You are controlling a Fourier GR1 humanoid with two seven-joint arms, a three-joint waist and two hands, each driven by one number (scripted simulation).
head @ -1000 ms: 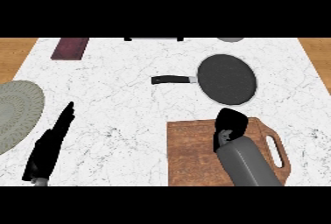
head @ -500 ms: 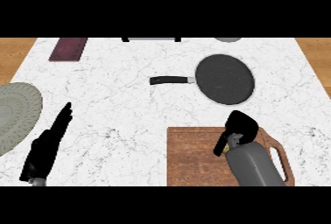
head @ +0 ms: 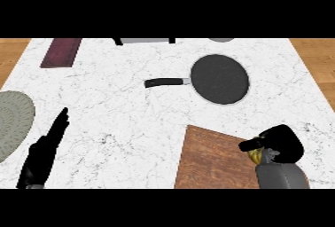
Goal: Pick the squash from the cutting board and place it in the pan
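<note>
We look down on a white marbled worktop (head: pixel 131 115), the largest thing in view. On it, at the lower right, lies the wooden cutting board (head: pixel 209 159). Further back stands the dark round pan (head: pixel 220 79), its handle pointing left; nothing lies in it. A grey-green plate (head: pixel 12 119) shows at the left edge, with nothing visible on it.

Our right robot hand (head: pixel 278 144) hangs over the board's right side, fingers curled round the squash (head: pixel 259 155), of which only a yellow sliver shows beneath the palm. We judge the squash firm, smooth-skinned and fairly light, best taken across its middle so it cannot roll.

Our left robot hand (head: pixel 46 153) rests at the lower left, fingers straight and together.
</note>
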